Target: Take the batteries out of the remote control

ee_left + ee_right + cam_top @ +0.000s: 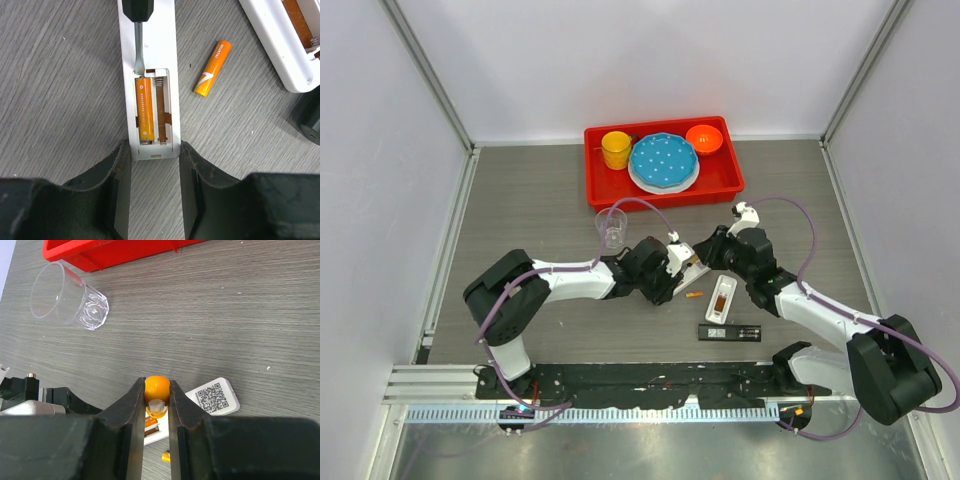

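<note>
Left hand (155, 167) clamped the white plastic remote (161, 42) on the grey bench (60, 100) so right hand (156, 386), pinching the orange-handled screwdriver (138, 50), could lever out the seated orange battery (144, 112) (second orange battery (213, 68) lay loose beside).

Landmark: open remote (150, 50). A battery (144, 107) is seated in its bay on the side away from a loose battery (212, 68), which lies on the table (60, 100) just in front of it. A screwdriver (138, 55) tip is set at the seated battery's inner end. A second remote (721, 298) lies front-right, a glass (611, 228) back-left, a tray (663, 190) behind.
</note>
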Robot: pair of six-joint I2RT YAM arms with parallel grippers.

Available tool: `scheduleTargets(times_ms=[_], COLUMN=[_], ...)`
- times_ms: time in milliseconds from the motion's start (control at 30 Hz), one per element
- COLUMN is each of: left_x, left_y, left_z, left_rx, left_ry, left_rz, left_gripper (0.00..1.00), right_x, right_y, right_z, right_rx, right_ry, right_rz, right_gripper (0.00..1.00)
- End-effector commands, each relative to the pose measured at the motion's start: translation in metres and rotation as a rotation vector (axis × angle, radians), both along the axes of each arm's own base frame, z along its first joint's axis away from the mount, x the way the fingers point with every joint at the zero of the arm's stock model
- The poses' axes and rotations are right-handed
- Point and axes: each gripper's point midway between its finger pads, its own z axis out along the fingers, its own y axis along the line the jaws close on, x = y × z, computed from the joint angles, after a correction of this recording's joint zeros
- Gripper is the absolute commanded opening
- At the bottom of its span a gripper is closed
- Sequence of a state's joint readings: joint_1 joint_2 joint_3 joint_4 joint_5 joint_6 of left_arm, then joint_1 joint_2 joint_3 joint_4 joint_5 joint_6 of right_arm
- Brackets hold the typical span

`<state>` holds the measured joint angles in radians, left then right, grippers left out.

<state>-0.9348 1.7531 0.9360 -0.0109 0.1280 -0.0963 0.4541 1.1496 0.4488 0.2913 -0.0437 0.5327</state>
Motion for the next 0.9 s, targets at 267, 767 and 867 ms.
scheduleTargets(times_ms=[267,767,867], left_x=[0.012,0.014,0.015], left_y=[-0.005,-0.004,-0.004], left_z=[0.012,0.010,0.010], left_rx=[-0.028,-0.024,-0.024], left_ry=[-0.030,-0.030,-0.031], left_rz=[0.025,0.030,0.030], left_gripper=[0.06,0.05,0.04], right_x=[-0.013,-0.027,-0.027], right_y=[0.018,0.044,0.045], right_z=[-0.012,0.007,0.013], right_rx=[0.068,0.284,0.304], right_ry=[0.058,0.132,0.124], right_rz=[0.093,0.161,0.161], right_gripper=[0.01,0.01,0.01])
